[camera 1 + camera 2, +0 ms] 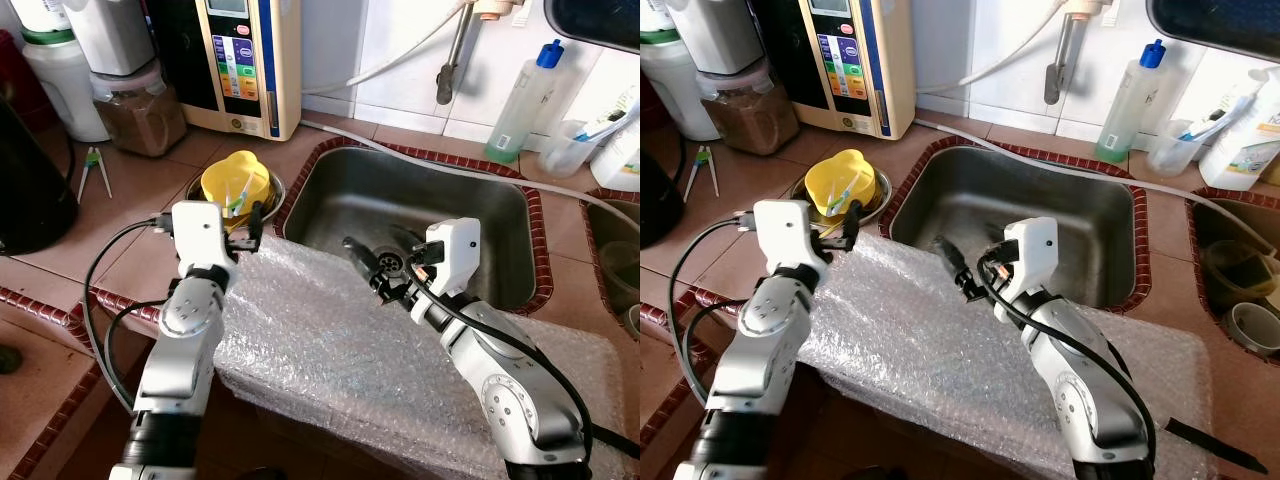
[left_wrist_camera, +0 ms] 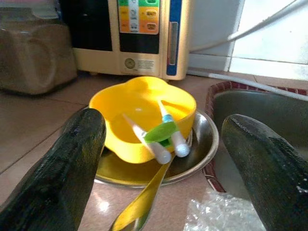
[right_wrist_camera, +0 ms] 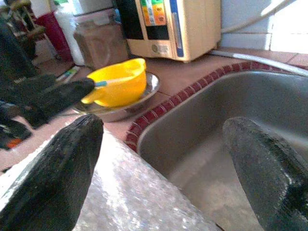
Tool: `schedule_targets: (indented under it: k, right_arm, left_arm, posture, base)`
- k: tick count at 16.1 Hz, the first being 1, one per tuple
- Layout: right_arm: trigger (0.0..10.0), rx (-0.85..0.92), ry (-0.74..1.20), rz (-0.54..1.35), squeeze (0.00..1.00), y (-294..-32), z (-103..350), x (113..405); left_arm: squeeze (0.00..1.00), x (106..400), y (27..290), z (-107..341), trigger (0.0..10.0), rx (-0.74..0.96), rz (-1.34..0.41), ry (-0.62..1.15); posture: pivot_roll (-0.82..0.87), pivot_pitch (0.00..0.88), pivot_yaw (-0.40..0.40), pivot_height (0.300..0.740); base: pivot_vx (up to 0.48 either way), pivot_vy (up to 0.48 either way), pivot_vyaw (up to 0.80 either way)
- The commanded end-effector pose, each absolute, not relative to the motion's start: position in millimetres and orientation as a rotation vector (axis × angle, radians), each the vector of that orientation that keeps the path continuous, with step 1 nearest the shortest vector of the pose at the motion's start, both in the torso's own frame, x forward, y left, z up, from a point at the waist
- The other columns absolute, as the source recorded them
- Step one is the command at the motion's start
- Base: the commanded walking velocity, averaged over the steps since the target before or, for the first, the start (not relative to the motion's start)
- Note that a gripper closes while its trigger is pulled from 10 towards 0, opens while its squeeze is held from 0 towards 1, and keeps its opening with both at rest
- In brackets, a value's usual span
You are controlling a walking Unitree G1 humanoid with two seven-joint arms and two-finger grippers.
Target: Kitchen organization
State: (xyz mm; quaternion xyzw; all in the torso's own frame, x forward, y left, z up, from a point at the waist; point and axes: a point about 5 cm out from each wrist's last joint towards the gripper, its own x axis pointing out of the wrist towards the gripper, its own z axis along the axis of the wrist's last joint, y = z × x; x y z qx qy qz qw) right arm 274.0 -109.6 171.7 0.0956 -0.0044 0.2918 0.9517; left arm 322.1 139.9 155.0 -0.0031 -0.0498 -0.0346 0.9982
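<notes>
The left gripper (image 2: 161,159), fingers spread apart and empty, hovers over a bubble-wrap sheet's (image 1: 330,340) edge; just ahead, a yellow bowl (image 2: 144,113) holding a green-and-white utensil (image 2: 161,137) sits in a steel dish (image 2: 202,149). The right gripper (image 3: 161,163), also spread wide, hangs above the wrap, the steel sink (image 1: 420,200) just beyond. Past the bowl stands a beige appliance (image 1: 245,60).

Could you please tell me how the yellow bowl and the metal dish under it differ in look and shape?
The yellow bowl is bright, opaque plastic with a wavy rim; the metal dish is shiny steel with a plain round rim. The bowl is deep and holds utensils; the dish is shallow and wider, carrying the bowl. Both sit on the tiled counter left of the sink.
</notes>
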Motion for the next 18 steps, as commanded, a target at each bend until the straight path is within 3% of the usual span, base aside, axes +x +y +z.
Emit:
schedule_targets:
  k: [1,4,5,6,10,18]
  right_arm:
    - [10.0,0.197,-0.013,0.633,0.0,-106,175,269]
    - [10.0,0.231,-0.005,0.696,0.0,-99,176,262]
    - [10.0,0.238,-0.003,0.714,0.0,-98,177,261]
    - [10.0,0.25,0.002,0.735,0.0,-97,177,259]
    - [10.0,0.336,0.04,0.881,0.0,-91,181,244]
    - [10.0,0.371,0.06,0.897,0.0,-92,181,245]
  left_arm:
    - [0.0,325,137,154,10.0,0.012,-0.093,-0.101]
    - [0.0,331,134,150,10.0,0.017,-0.129,-0.101]
    - [0.0,333,134,150,3.5,0.011,-0.136,-0.103]
    - [0.0,335,133,150,0.0,0.016,-0.141,-0.099]
    - [0.0,340,134,150,0.0,0.017,-0.146,-0.116]
    - [0.0,342,138,150,0.0,0.038,-0.126,-0.126]
  posture:
    - [-0.05,0.093,0.019,0.74]
    - [-0.06,0.094,0.019,0.74]
    - [-0.06,0.094,0.018,0.74]
    - [-0.06,0.096,0.018,0.74]
    - [-0.06,0.1,0.02,0.74]
    - [-0.05,0.094,0.018,0.74]
  base:
    - [0.0,0.0,0.0]
    - [0.0,0.0,0.0]
    - [0.0,0.0,0.0]
    - [0.0,0.0,0.0]
    - [0.0,0.0,0.0]
    - [0.0,0.0,0.0]
